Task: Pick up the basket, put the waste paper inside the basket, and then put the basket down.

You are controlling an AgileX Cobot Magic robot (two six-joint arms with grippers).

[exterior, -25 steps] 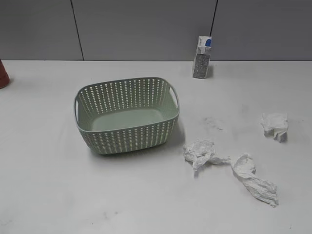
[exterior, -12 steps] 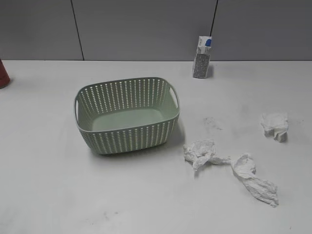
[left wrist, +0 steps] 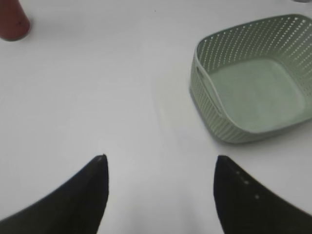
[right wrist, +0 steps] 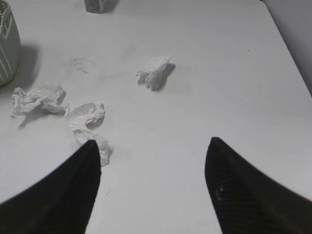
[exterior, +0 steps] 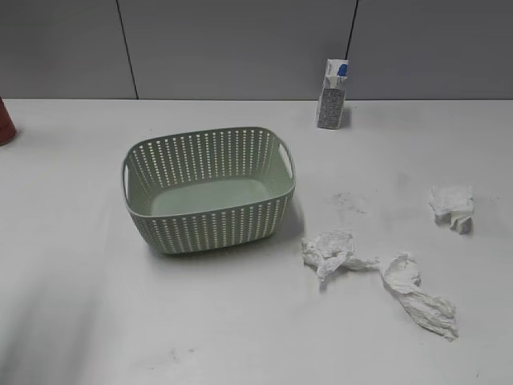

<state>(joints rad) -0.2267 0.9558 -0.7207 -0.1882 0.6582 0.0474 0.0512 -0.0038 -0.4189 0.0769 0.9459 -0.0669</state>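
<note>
Basket (exterior: 208, 192) sits empty on the counter (exterior: 96, 305), paper (exterior: 377, 277) scattered at its right, as left pincer (left wrist: 161, 161) and right pincer (right wrist: 151, 144) hover spread and empty, nothing yet lifted.

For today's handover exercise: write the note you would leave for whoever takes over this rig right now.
Left claw: open, empty, above bare table short of the basket.
Right claw: open, empty, above the table near the waste paper.
Basket: on the table, empty.
Waste paper: small wad and long twisted piece lie to its right.
Done: nothing.
Left: lift basket, put paper in, set basket down.
</note>
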